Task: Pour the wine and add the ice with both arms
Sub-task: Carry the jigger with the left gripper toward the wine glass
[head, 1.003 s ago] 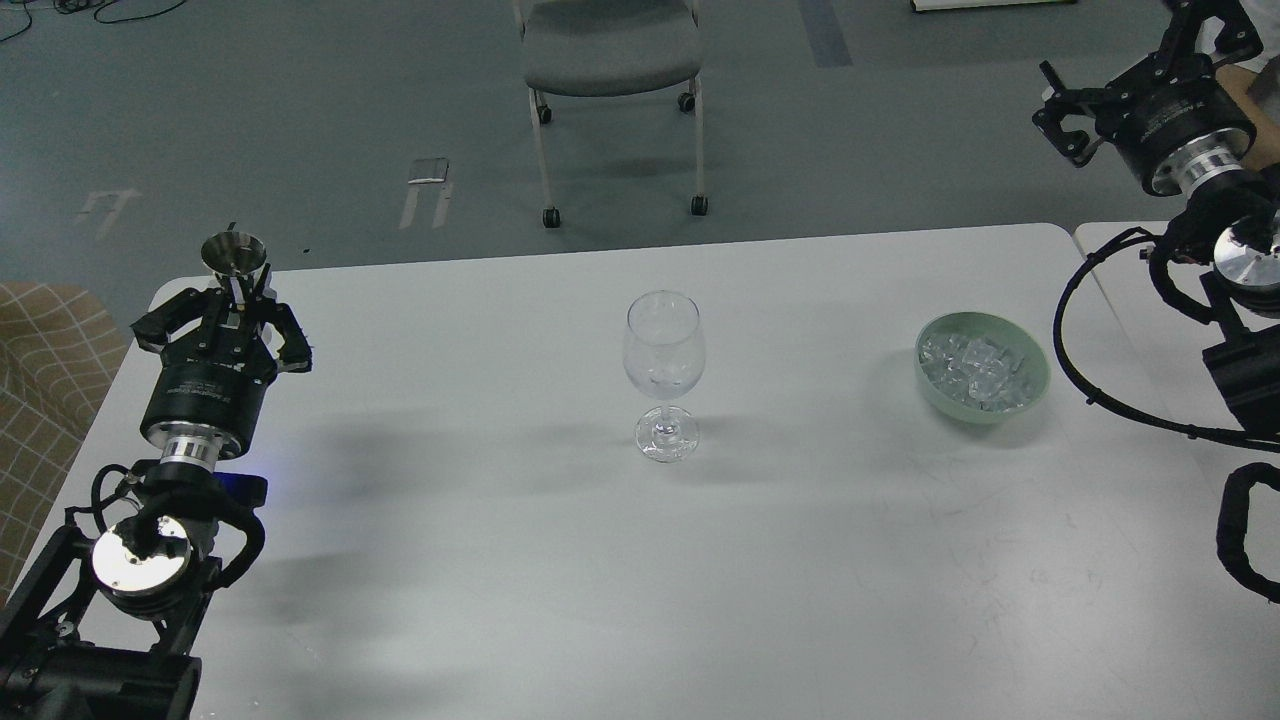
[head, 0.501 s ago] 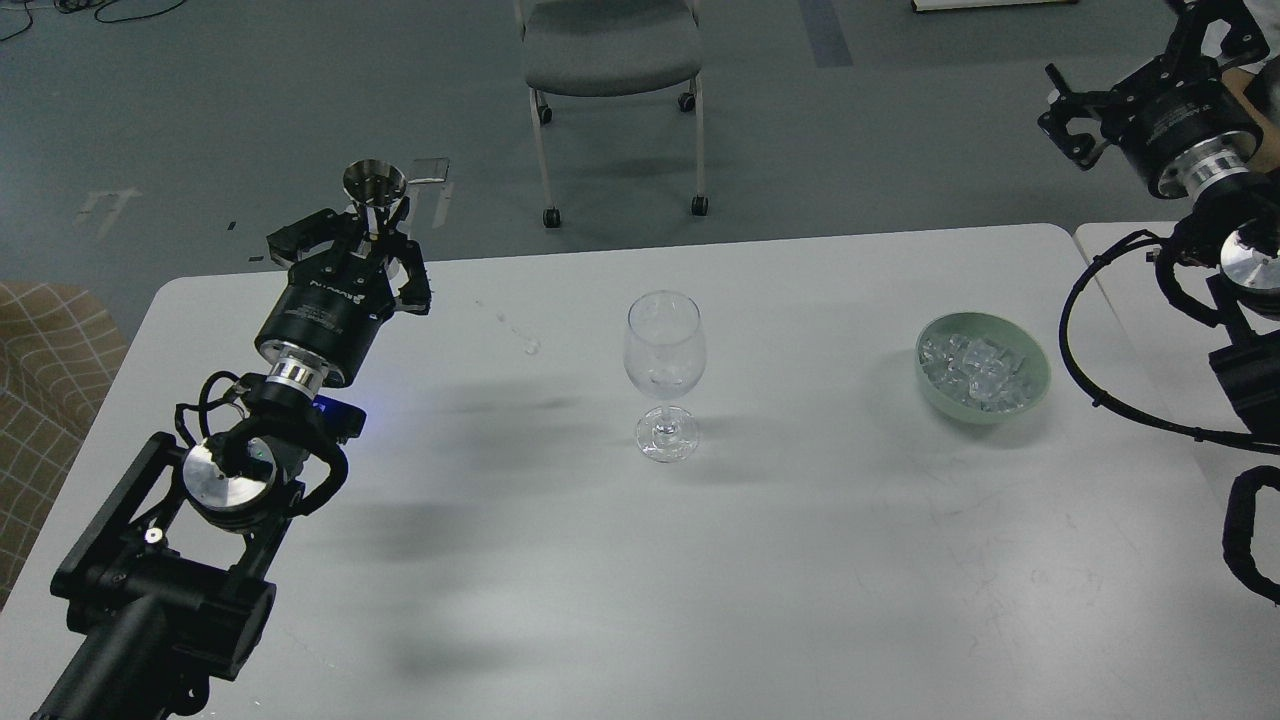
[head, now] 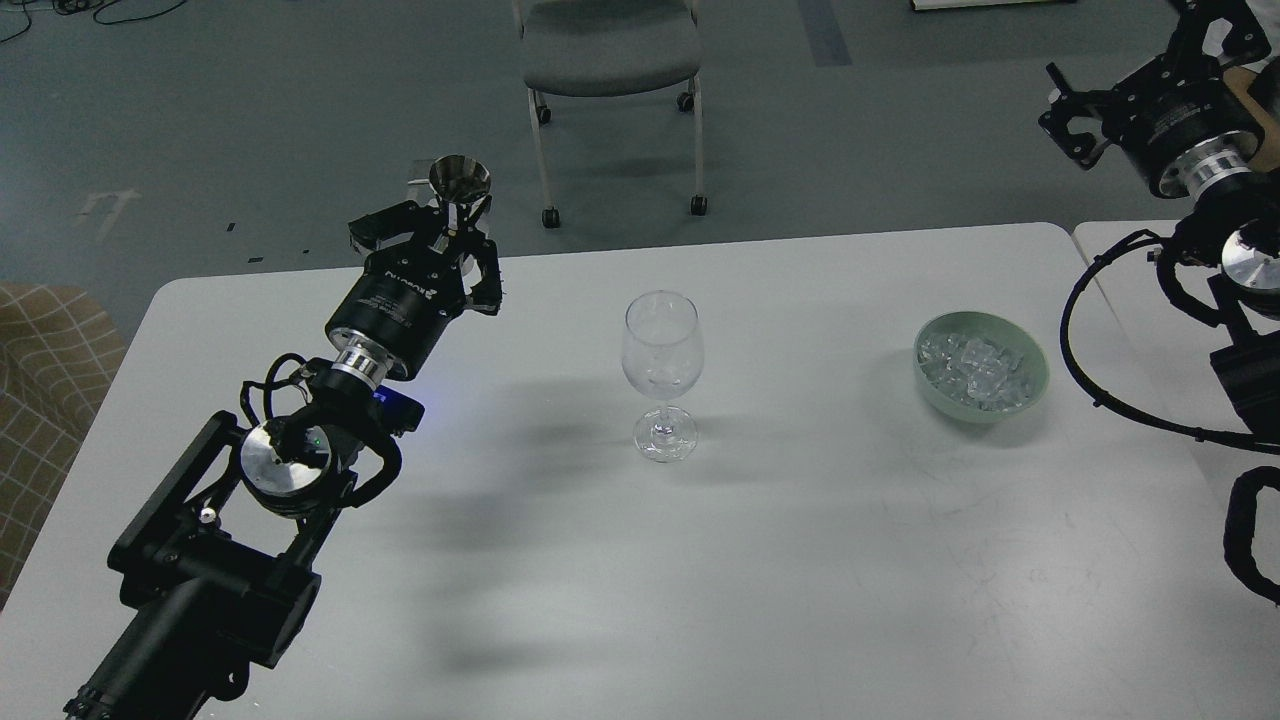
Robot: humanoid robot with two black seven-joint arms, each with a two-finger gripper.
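My left gripper (head: pixel 452 232) is shut on the stem of a small steel cone-shaped cup (head: pixel 459 179), held upright above the table's far left part, left of the wine glass (head: pixel 662 350). The clear stemmed glass stands upright at the table's middle. I cannot make out any wine, in the cup or in the glass. The ice (head: pixel 975 368) lies heaped in a pale green bowl (head: pixel 1030 388) at the right. My right gripper (head: pixel 1068 112) is open and empty, raised beyond the table's far right corner.
The white table (head: pixel 700 560) meets a second table (head: pixel 1125 270) at the right. A grey wheeled chair (head: pixel 610 50) stands behind the far edge. A beige checked seat (head: pixel 45 360) is at the left. My right arm's cables (head: pixel 1075 350) loop beside the bowl.
My left arm has swung right and forward with the steel cup, from the table's left corner toward the glass. The right gripper has hardly moved.
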